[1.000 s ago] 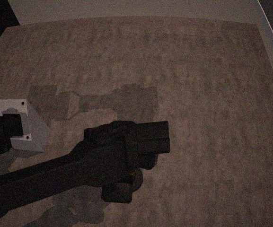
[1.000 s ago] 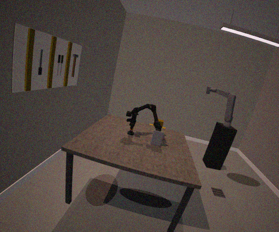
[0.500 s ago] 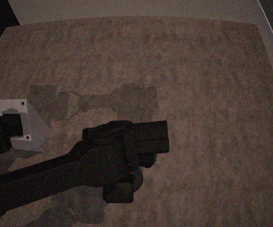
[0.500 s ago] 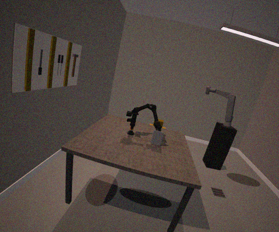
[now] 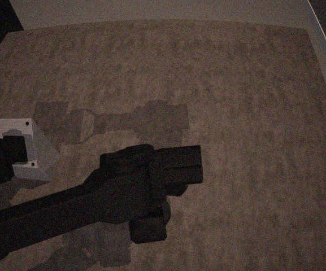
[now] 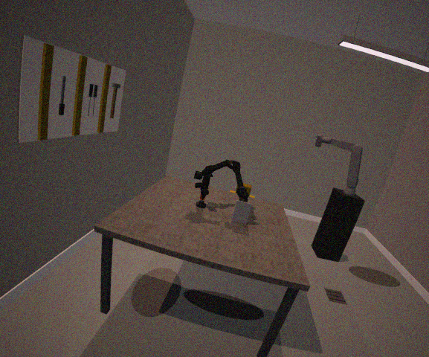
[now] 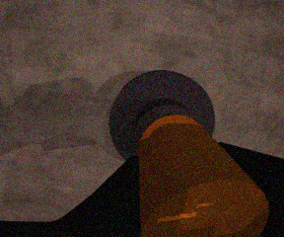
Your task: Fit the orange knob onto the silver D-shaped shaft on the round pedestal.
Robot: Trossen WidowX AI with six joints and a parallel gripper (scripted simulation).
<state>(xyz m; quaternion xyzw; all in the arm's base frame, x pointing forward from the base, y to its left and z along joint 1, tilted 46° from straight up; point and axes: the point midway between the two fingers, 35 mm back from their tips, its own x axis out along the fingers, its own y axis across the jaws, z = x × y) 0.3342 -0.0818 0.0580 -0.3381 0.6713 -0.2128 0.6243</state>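
Note:
The orange knob (image 7: 181, 163) (image 6: 201, 197) is upright between the fingers of my gripper (image 7: 177, 157) (image 6: 201, 198), which is shut on it. The round dark grey pedestal (image 7: 132, 101) (image 6: 201, 204) stands on the table under the knob; an edge of it shows beside the arm in the top view (image 5: 166, 210). In the wrist view the knob's bright lower rim overlaps the pedestal's raised middle. The shaft, the hole and both flat sides are hidden. I cannot tell whether a gap remains between knob and pedestal.
The arm's base sits on a pale grey slanted mount (image 5: 44, 154) (image 6: 241, 212) with dark bolts. The arm's shadows fall on the brown table (image 5: 244, 116) (image 6: 191, 234). A yellow object (image 6: 247, 189) shows behind the arm's base. Another grey arm (image 6: 355, 169) stands on a black cabinet (image 6: 337, 226) beyond the table.

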